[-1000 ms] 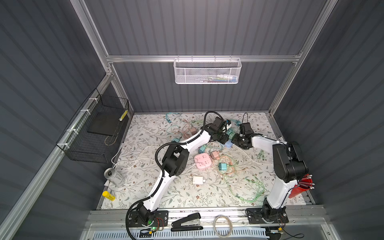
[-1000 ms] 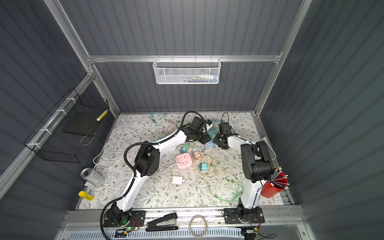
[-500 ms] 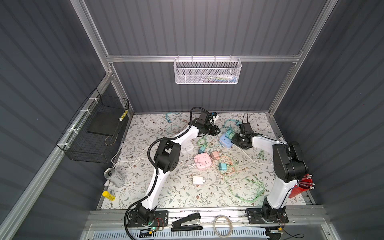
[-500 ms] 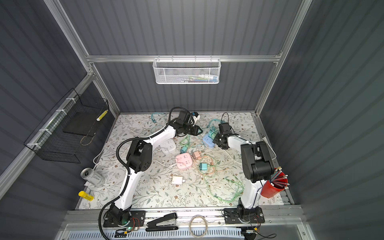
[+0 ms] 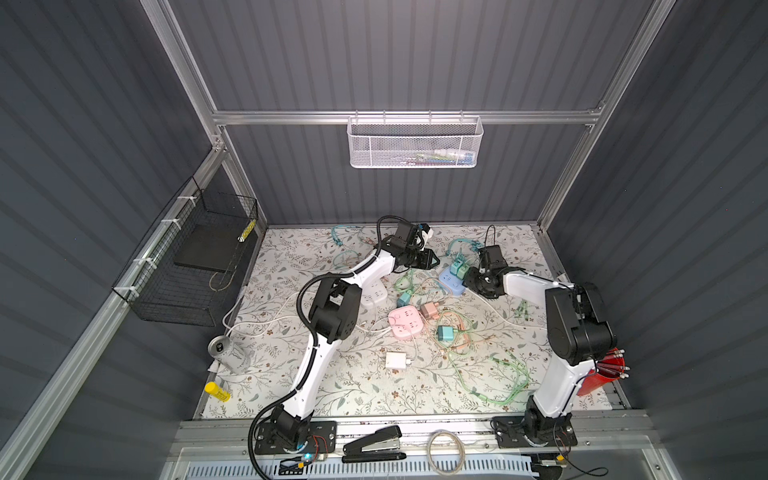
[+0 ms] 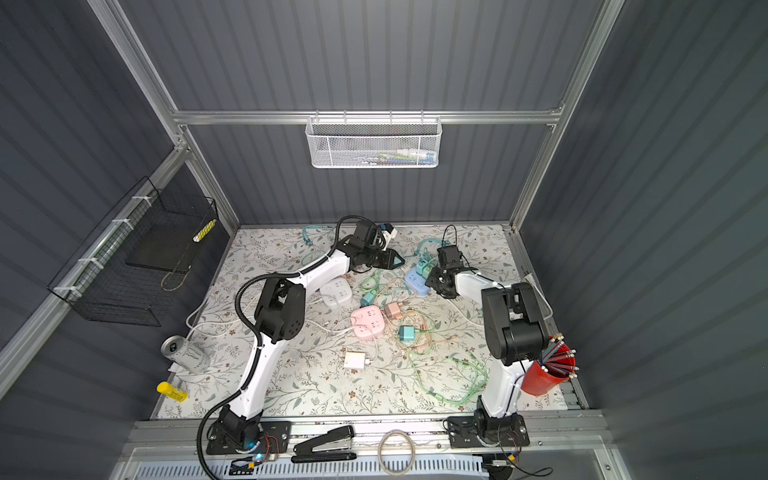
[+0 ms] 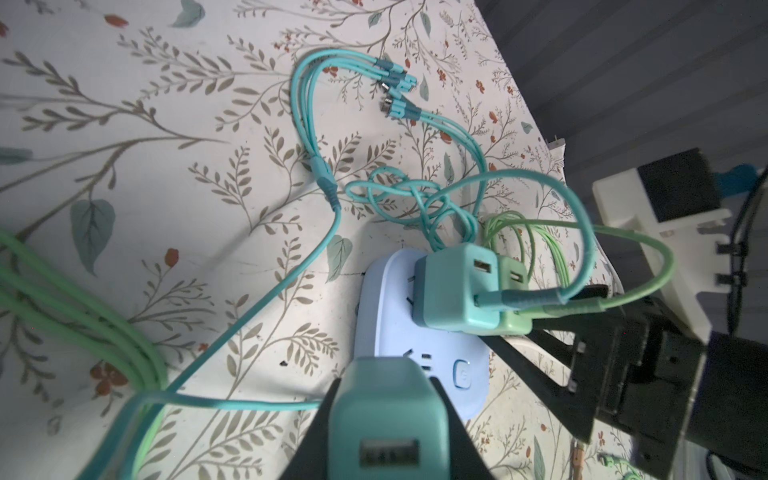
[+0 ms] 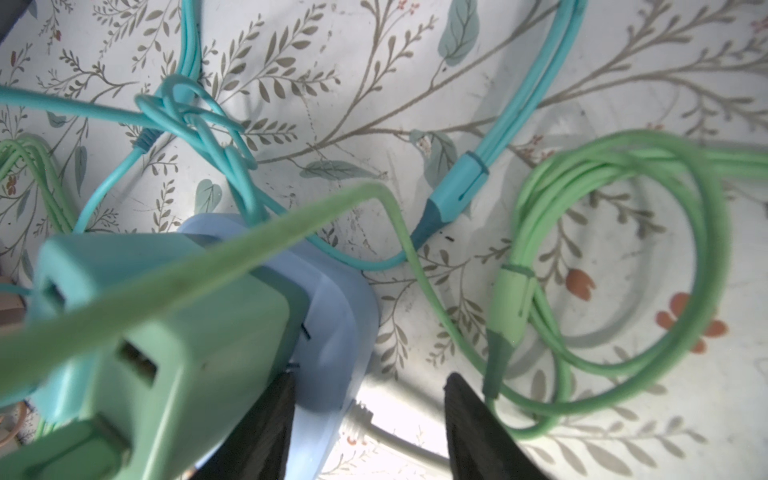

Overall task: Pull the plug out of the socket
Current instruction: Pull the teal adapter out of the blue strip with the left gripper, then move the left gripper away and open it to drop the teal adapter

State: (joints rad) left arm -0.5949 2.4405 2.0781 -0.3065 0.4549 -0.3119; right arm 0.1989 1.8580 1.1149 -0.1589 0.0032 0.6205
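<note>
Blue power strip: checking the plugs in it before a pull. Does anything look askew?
No. In the left wrist view the teal plug on the blue power strip sits flush, with no prongs showing.

A lab robot cell: aluminium frame (image 5: 407, 117), grey corrugated walls (image 5: 374, 62).

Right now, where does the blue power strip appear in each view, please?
In a top view: blue power strip, right of centre, rearward.
In a top view: blue power strip, same spot.
Left wrist: blue power strip beyond the gripped teal charger.
Right wrist: blue power strip under the green charger.
Shared landmark: that green charger.
</note>
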